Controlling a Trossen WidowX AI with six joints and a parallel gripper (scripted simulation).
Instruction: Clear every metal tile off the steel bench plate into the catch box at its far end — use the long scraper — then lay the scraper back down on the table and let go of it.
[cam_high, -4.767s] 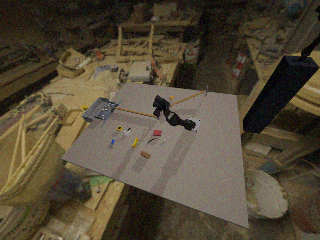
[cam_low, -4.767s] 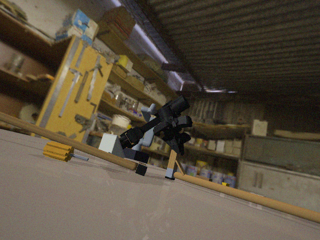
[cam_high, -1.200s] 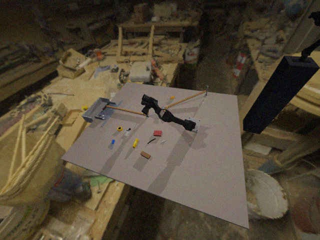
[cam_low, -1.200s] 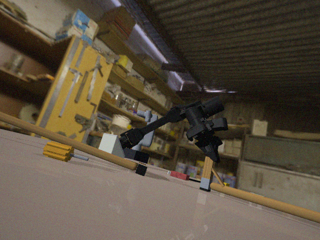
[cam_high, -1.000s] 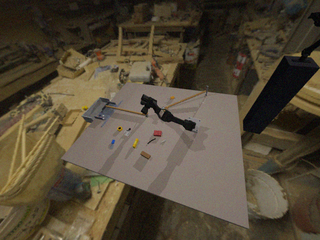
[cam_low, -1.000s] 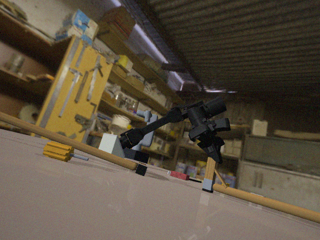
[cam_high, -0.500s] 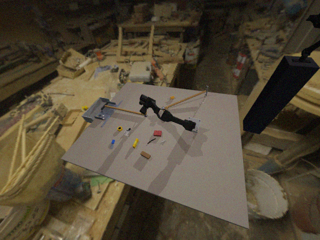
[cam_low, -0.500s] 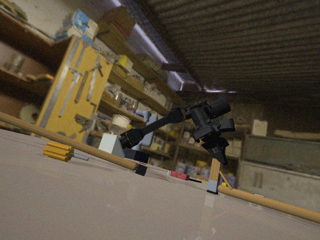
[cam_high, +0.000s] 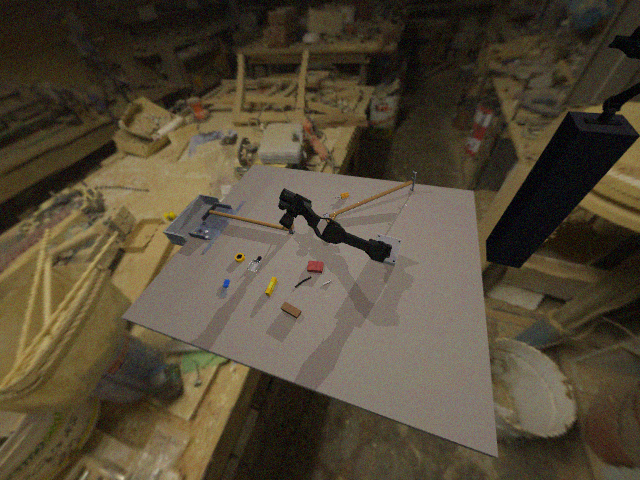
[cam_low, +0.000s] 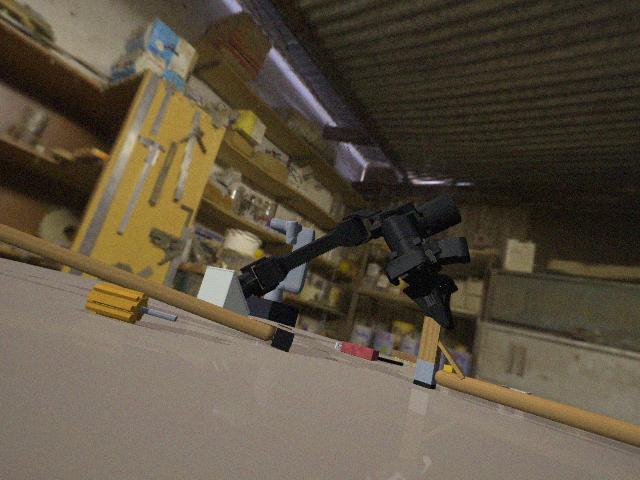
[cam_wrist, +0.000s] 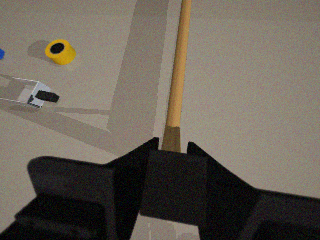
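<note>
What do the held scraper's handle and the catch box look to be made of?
Scraper handle: wood, probably, smooth and lightly varnished, judging by its even orange-tan colour; no grain shows clearly on the long rod.
Catch box: likely bare or grey-painted sheet metal, going by its thin blue-grey walls; grey plastic can't be ruled out.

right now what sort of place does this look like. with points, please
Probably a woodworking workshop: hand tools hang on a yellow board (cam_low: 173, 206), long shelves (cam_low: 289, 183) hold jars and boxes, and a pale timber frame (cam_high: 302, 77) stands among cluttered benches.
</note>
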